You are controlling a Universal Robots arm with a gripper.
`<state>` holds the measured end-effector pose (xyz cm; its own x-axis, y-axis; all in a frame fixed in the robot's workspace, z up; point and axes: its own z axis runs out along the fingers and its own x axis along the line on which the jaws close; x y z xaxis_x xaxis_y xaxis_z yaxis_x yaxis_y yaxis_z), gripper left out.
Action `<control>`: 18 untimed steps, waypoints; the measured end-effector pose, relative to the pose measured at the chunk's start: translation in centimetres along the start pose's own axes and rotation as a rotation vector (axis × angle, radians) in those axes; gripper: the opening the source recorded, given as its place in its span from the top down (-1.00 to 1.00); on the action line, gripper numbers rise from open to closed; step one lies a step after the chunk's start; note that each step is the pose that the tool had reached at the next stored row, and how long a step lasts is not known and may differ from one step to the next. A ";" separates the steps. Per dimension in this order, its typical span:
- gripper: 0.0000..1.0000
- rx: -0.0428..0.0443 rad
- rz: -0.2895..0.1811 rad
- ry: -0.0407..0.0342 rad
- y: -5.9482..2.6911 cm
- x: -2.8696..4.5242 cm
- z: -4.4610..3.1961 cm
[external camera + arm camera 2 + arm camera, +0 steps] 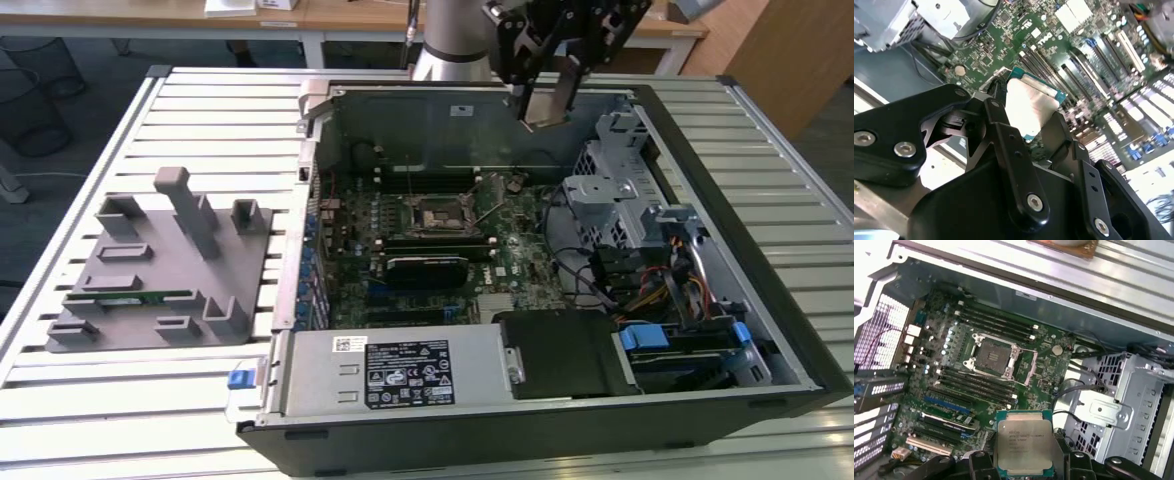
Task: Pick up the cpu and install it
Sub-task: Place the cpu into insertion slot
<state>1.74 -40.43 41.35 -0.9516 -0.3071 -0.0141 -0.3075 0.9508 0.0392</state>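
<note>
On the exterior view's left, a grey holder block [154, 265] sat on the slatted table [80, 400], with a green memory stick [130, 297] lying in one of its slots. Just beside it, toward the middle, lay the open computer case [534, 435]. Its green board [507, 250] faced up, and the black-framed socket [434, 217] sat near the board's centre with its metal frame swung open. A grey power box [387, 370] with a label filled the near corner. Over the case's far wall, a little to the exterior view's right of the socket, the gripper [546, 104] hung with its fingers clamped on the cpu [553, 86], gripping two opposite edges (the chip was well above the board, touching nothing else). In the first wrist view the chip's silver top showed between the black fingers [1074, 462], with the socket farther off on the board. Farther right stood a metal drive cage [607, 195] and a bundle of coloured cables [654, 282].
</note>
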 end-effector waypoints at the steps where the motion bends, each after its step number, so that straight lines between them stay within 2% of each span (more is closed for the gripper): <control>1: -0.05 -0.0003 -0.018 0.0007 0.00 0.00 0.09; 18: -0.05 -0.0047 -0.327 0.0128 -0.07 0.02 1.74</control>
<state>1.74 -40.43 39.61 -0.8023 -0.5968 -0.0141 -0.5969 0.8014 0.0393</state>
